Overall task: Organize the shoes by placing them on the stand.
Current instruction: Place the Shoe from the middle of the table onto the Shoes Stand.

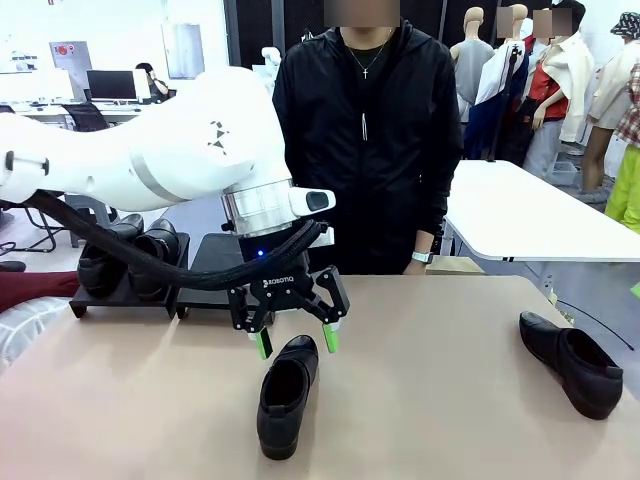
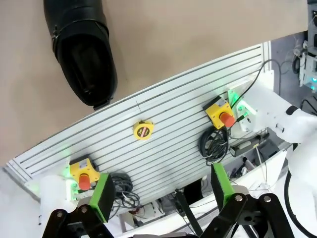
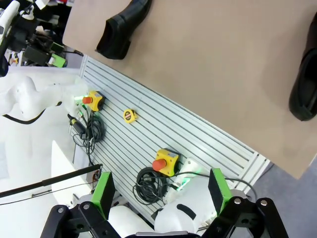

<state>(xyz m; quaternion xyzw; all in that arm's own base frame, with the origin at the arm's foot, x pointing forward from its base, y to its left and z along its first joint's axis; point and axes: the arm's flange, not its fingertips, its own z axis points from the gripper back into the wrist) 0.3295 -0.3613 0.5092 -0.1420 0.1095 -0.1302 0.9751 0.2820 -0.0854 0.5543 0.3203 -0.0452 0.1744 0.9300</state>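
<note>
One black shoe (image 1: 283, 398) lies lengthwise in the middle of the tan table. My left gripper (image 1: 297, 345) hangs open high above the table, green pads on either side. In the left wrist view that shoe (image 2: 81, 49) lies at the top left, beyond the open left gripper (image 2: 162, 193). A second shoe (image 1: 572, 362) lies at the table's right. Two more shoes (image 1: 130, 255) sit as a pair on the left panel of the black stand (image 1: 120, 297) at the back left. The right gripper (image 3: 161, 193) is open and holds nothing, high over the table edge, with one shoe (image 3: 121, 29) and another shoe (image 3: 304, 91) far ahead of it.
A person in a black jacket stands at the far edge with a hand (image 1: 415, 266) resting by the table. A white table (image 1: 530, 215) stands at the back right. A thin cable (image 1: 592, 316) crosses the right corner. Yellow stop buttons (image 2: 221, 114) and cables lie on the slatted rail below.
</note>
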